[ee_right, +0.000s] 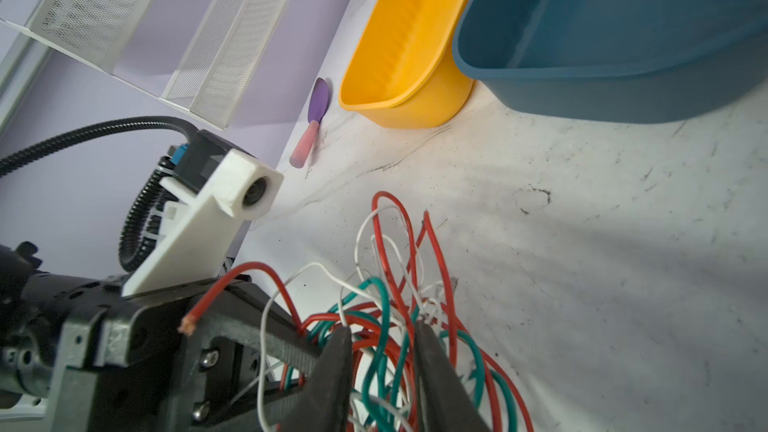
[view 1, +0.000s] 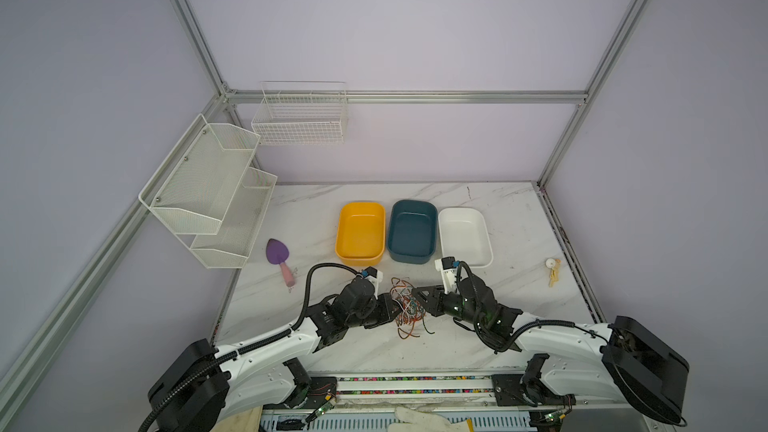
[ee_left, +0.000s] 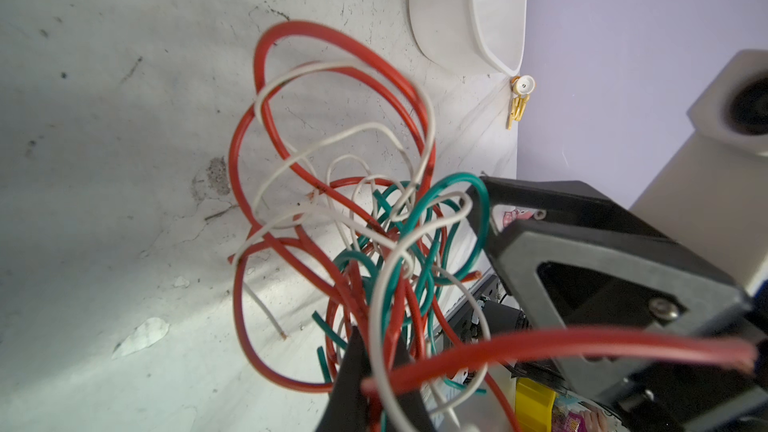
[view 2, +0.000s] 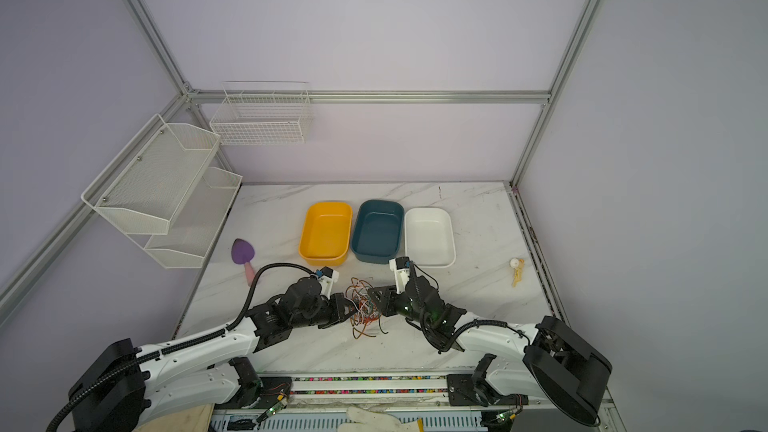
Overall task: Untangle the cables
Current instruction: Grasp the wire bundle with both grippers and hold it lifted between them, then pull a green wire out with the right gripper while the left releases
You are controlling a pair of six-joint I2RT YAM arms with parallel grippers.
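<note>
Cables (view 1: 409, 309) knotted, lower centre in both top views; left gripper (ee_left: 382, 371) clamped on strands, right gripper (ee_right: 382, 328) narrowly parted around others. Risk of tighter knots from pulling apart, or of strands slipping free.

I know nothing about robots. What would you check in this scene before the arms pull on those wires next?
1. Left gripper shut on cables: ok.
2. Right gripper grip: cannot tell; jaws stand apart around strands.
3. Cables separated: not ok, one tangle.
4. Yellow tray, blue tray, white tray empty: ok.
5. Trowel clear of tangle: ok.
</note>
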